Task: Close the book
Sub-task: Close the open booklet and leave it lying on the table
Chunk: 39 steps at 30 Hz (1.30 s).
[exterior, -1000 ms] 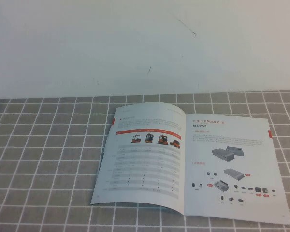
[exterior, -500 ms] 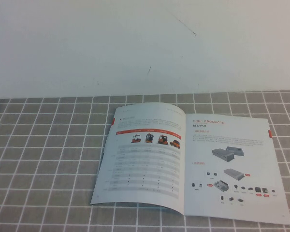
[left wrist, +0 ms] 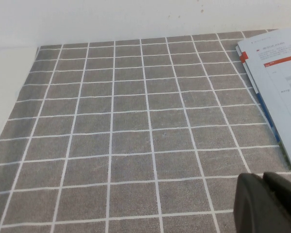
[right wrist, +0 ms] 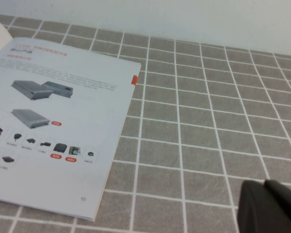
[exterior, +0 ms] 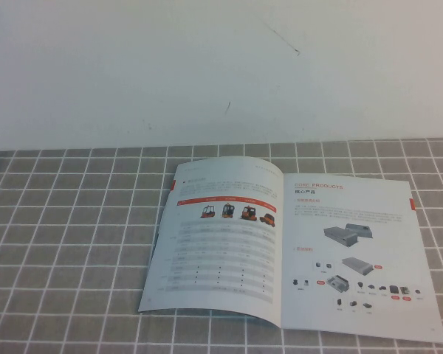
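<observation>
An open booklet (exterior: 288,247) lies flat on the grey checked cloth, right of centre in the high view, showing product pages with red headings. Neither arm appears in the high view. In the left wrist view my left gripper (left wrist: 264,180) is shut and empty, hanging over bare cloth, with the booklet's left page (left wrist: 276,82) off to one side. In the right wrist view my right gripper (right wrist: 265,186) is shut and empty too, above bare cloth beside the booklet's right page (right wrist: 53,121).
The grey cloth with white grid lines (exterior: 74,243) covers the table up to a white wall (exterior: 207,66) at the back. A white strip (left wrist: 5,92) borders the cloth's left edge.
</observation>
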### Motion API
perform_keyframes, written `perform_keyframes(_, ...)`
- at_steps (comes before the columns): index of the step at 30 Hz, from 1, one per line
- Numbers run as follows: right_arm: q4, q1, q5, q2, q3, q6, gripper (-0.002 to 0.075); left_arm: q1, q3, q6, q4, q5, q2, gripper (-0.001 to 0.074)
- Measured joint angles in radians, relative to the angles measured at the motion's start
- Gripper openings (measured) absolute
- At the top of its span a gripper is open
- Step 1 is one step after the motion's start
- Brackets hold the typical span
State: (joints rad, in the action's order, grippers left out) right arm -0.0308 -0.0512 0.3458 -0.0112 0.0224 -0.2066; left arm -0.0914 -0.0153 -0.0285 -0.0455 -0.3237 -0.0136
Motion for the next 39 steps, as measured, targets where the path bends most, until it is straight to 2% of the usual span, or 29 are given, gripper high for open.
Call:
perform_keyframes(9,0.0,0.0,-0.005,0.0,0.0,0.0,-0.0003,0.0,0.0,0.0,0.0,0.008,0.0,-0.0004)
perform_keyframes(13,0.0,0.0,-0.084,0.0,0.006,0.0,-0.0003,0.0,-0.007,0.004,0.002,0.077,0.0,-0.0004)
perform_keyframes(16,0.0,0.0,-0.237,0.0,0.006,0.0,-0.0003,0.0,-0.007,0.004,0.002,0.207,0.0,-0.0004)
perform_keyframes(22,0.0,0.0,-0.636,0.0,0.006,0.0,-0.0003,0.0,-0.007,-0.002,0.002,0.584,0.0,-0.0004)
perform_keyframes(28,0.0,0.0,-0.854,0.0,0.006,0.0,-0.0003,0.0,-0.007,-0.006,0.002,0.823,0.0,-0.0004)
perform_keyframes(36,-0.03,0.0,-0.925,0.0,0.006,0.002,-0.0003,0.0,-0.007,-0.01,-0.005,0.901,0.0,-0.0004)
perform_keyframes(39,-0.031,0.0,-0.822,0.0,-0.015,0.004,-0.0003,0.0,-0.001,-0.013,-0.017,0.833,0.0,-0.0004)
